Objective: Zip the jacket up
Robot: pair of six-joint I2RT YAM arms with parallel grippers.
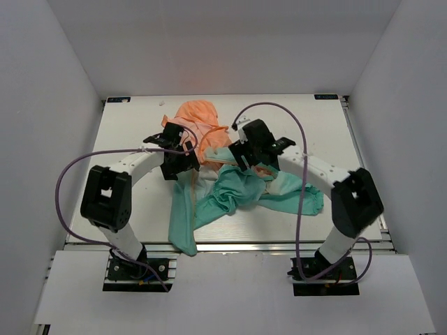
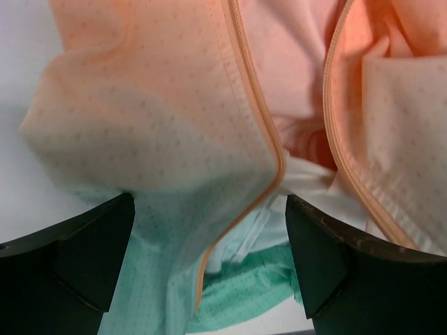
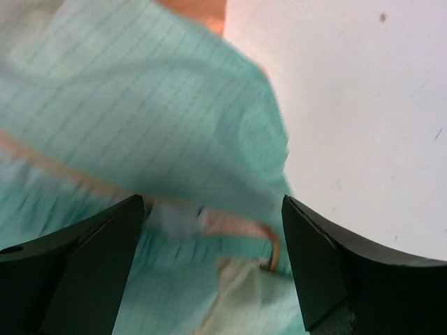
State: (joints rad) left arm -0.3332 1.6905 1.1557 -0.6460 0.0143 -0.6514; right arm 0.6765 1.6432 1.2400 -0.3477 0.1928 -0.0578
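Note:
The jacket (image 1: 230, 199) lies crumpled mid-table, peach-orange at the back and teal toward the front, one teal part trailing to the near edge. My left gripper (image 1: 190, 158) hovers at its left side, open. In the left wrist view the left gripper (image 2: 209, 244) stands wide above a peach zipper edge (image 2: 260, 112); a second zipper edge (image 2: 342, 139) runs at the right. My right gripper (image 1: 242, 160) is over the jacket's middle. In the blurred right wrist view the right gripper (image 3: 213, 237) is open over teal cloth, with a peach zipper tape (image 3: 237, 225) and a small metal piece (image 3: 268, 262) between its fingers, untouched.
The white table (image 1: 133, 132) is walled by white panels on the left, back and right. Purple cables loop from both arms, the right cable (image 1: 279, 108) arching over bare table to the right of the jacket's peach back. Bare table (image 3: 363, 105) shows to the right of the teal cloth.

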